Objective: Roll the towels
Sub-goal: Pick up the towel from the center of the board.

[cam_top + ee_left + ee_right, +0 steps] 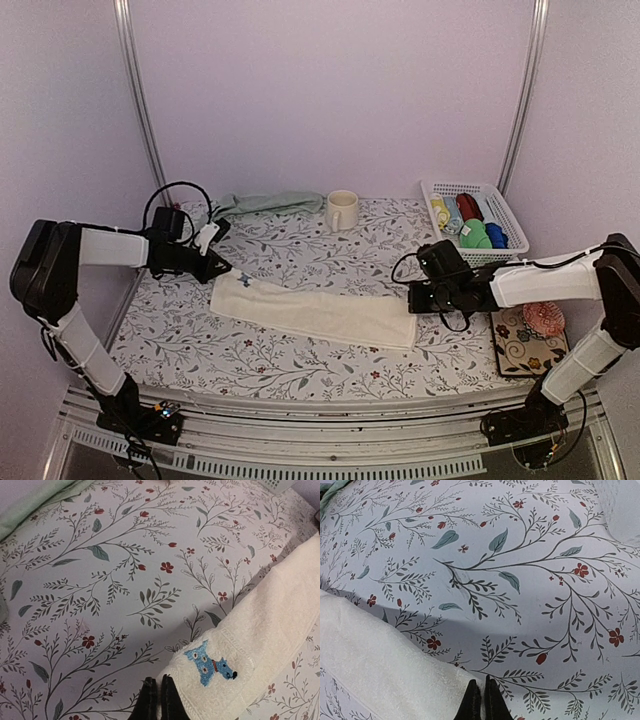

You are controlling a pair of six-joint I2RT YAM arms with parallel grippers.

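- Two claws, both pinched shut: the left gripper sits at the left end of the cream towel, the right gripper at its right end.
- Whether either has cloth nipped between its tips, I cannot tell.
- Cream towel lies flat between them, long axis running left to right, so each gripper is nearest its own end.
- Green towel lies bunched at the back, nearer the left gripper.
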